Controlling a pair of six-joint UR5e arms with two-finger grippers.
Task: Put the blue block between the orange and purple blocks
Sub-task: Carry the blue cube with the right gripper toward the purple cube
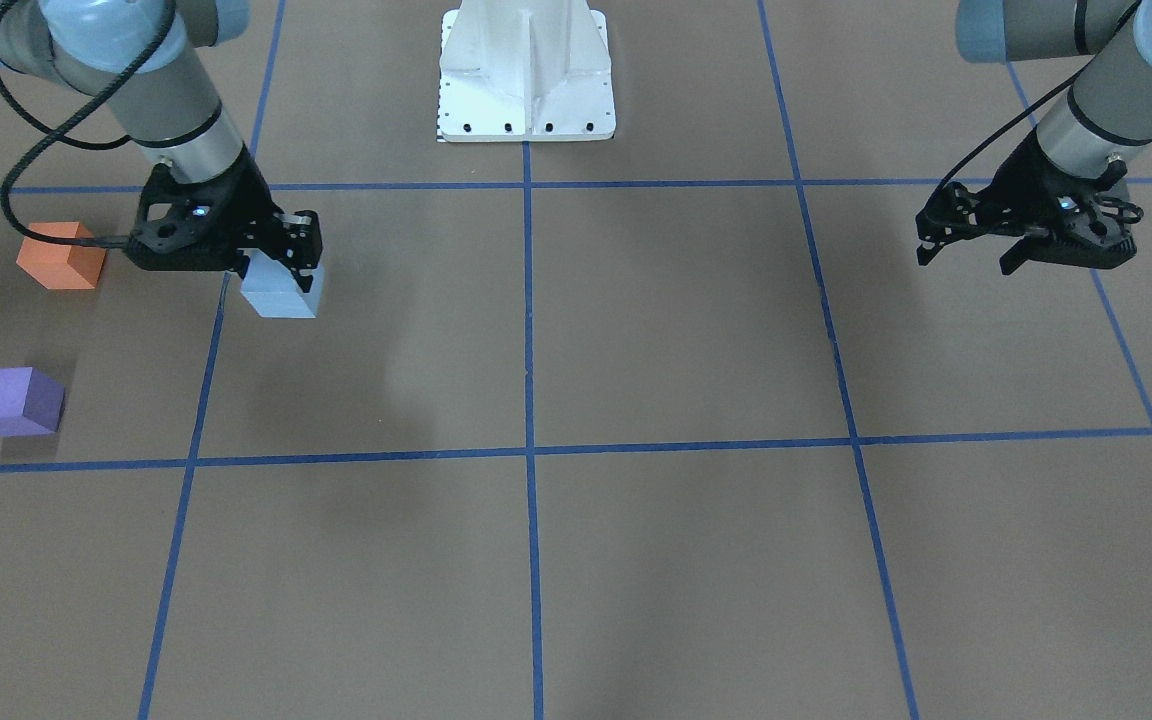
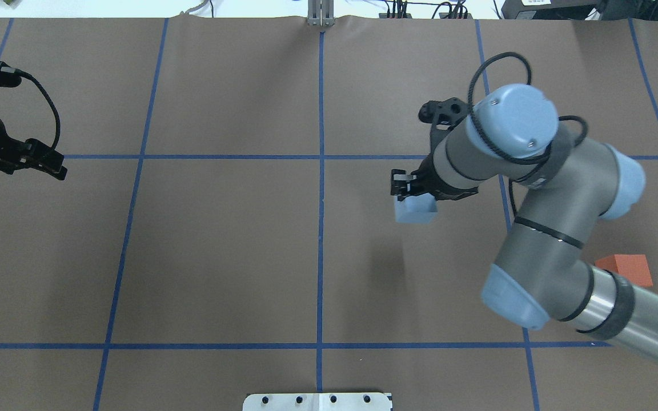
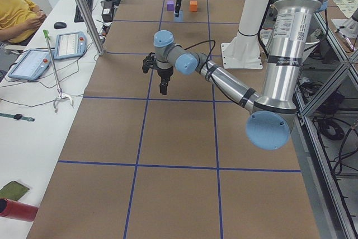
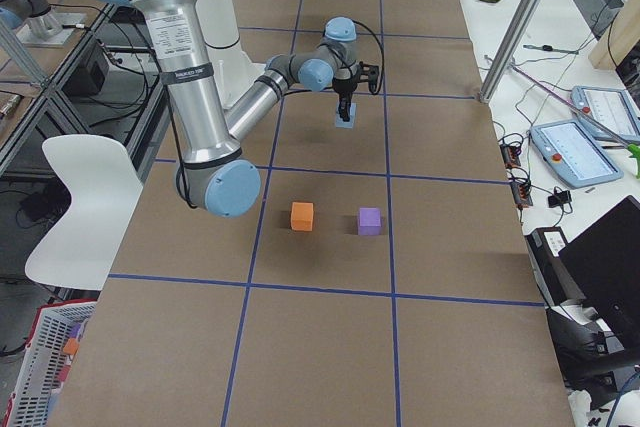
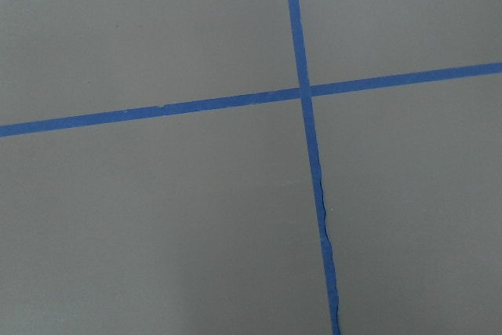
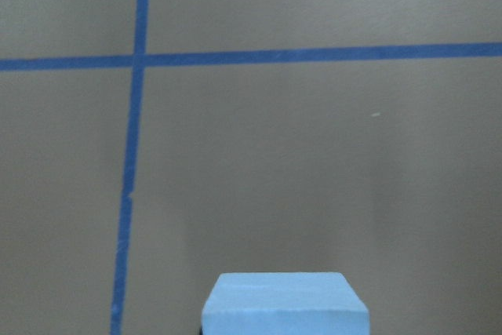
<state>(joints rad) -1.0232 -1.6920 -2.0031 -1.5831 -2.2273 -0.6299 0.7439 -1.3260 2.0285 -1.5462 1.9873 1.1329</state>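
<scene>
grasp done, placing left: right gripper clamped on blue block, apparently lifted, at 3 o'clock from orange block in front view, gap above purple block at its 8 o'clock; left gripper jaws apart, empty.

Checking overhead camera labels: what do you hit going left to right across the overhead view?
left gripper → white base plate → blue block → orange block

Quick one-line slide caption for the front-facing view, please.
Right gripper grips the blue block beside the orange block, purple block nearer the camera; left gripper hangs open far aside.
</scene>
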